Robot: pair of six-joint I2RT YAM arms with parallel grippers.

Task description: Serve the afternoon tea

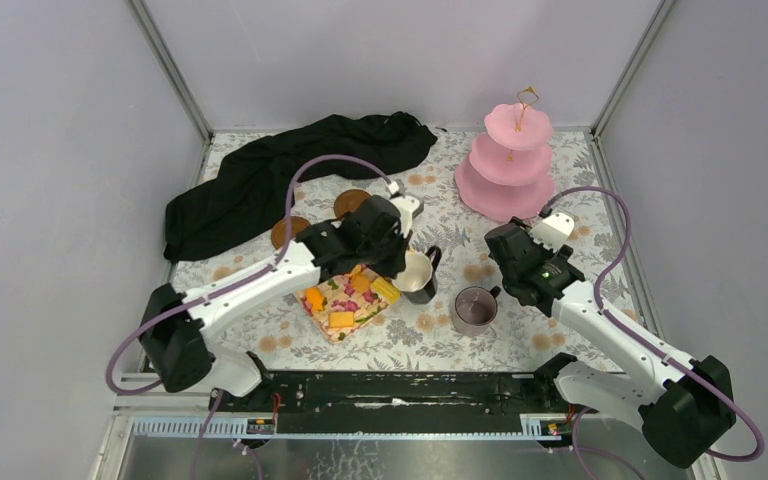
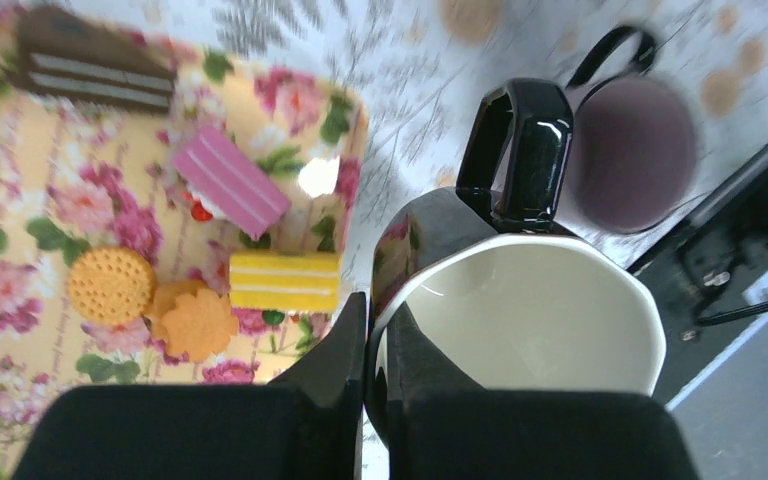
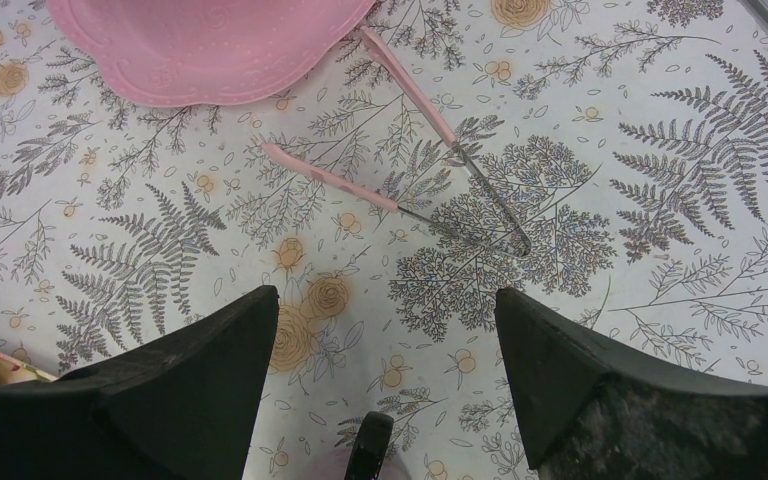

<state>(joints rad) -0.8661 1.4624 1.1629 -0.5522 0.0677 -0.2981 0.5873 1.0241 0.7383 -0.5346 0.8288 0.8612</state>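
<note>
**Fern-print tablecloth (image 1: 400,340) – left gripper (image 2: 365,310) pinching the cream-lined mug (image 2: 520,330) by its rim**

At the very tip of the left gripper sits the cream-lined mug. Its near wall is clamped between the two fingers, one inside against the cream lining and one on the dark outside. The handle points straight away from the gripper, so the mug's handle line runs along the gripper's own reach. From above the mug looks tipped, but I cannot tell whether its base touches the cloth.

Just beyond that handle stands the mauve-grey mug (image 2: 630,150), upright and apart from it. Off to the gripper's left lies the floral tray (image 2: 20,250), carrying a yellow cake (image 2: 283,281), a pink cake (image 2: 232,181), a brown cake (image 2: 90,65) and biscuits (image 2: 110,285).

Further out, the right gripper (image 3: 382,300) hangs over bare cloth with its fingers wide apart and nothing between them. Pink tongs (image 3: 330,178) lie ahead of it, and a pink tiered stand (image 1: 508,165) rises beyond them.

Judging by the grip, placing this mug falls to the left arm – it is the nearer one.
</note>
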